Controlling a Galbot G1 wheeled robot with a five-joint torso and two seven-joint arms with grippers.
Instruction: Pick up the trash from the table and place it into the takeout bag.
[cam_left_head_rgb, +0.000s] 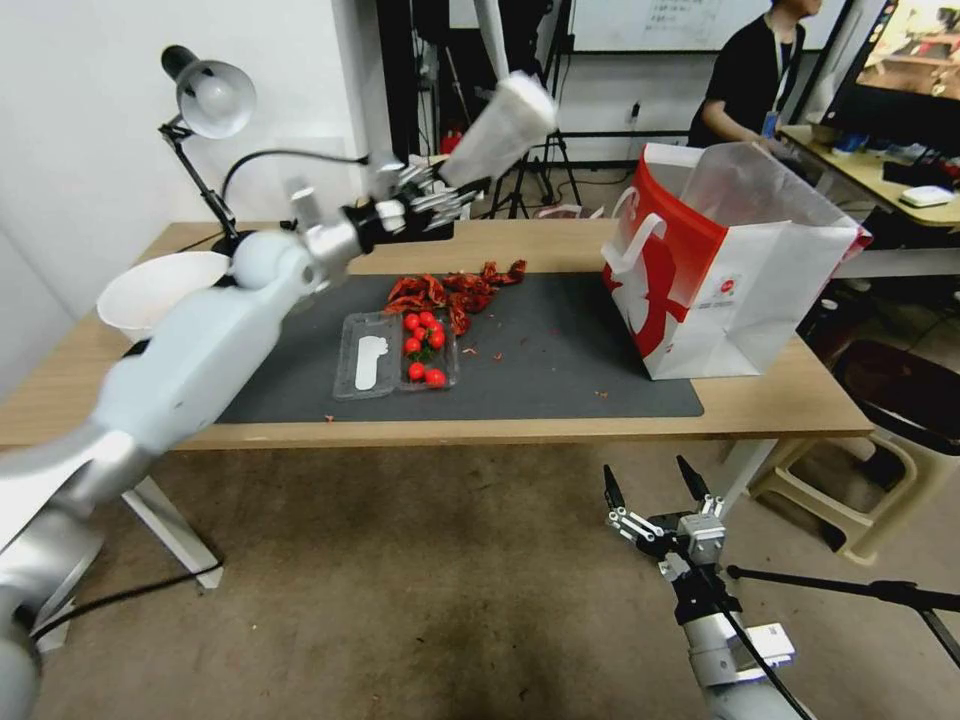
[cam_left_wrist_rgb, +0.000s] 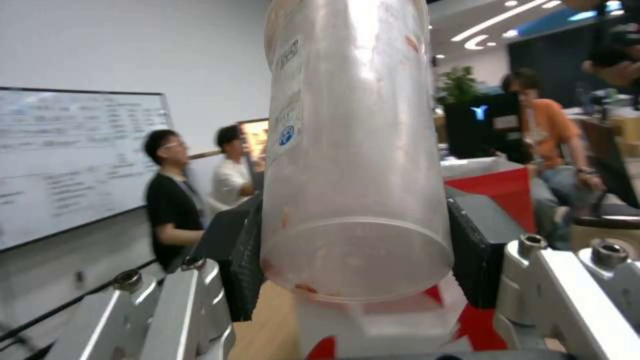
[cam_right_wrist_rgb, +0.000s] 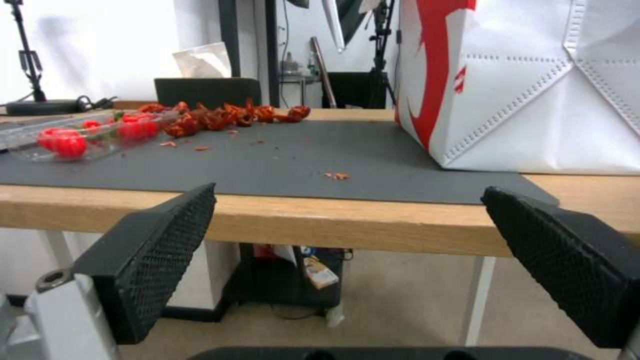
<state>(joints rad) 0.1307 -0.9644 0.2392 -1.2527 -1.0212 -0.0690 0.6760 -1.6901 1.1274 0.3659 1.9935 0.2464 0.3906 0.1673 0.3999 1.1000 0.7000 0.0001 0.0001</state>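
One clear tray of tomatoes (cam_left_head_rgb: 398, 352) and red scraps (cam_left_head_rgb: 452, 289) lie on the tabletop (cam_left_head_rgb: 760, 402) beside the takeout bag (cam_left_head_rgb: 735, 270). My left tool (cam_left_head_rgb: 455, 196) clamps the frosted plastic cup (cam_left_head_rgb: 498, 131) aloft; my right tool (cam_left_head_rgb: 655, 487) hangs wide apart below the edge.

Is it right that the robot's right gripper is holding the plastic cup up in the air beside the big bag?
Not quite: the left gripper holds the frosted plastic cup, as the head view shows. The right gripper hangs open below the table. The takeout bag is nearby.
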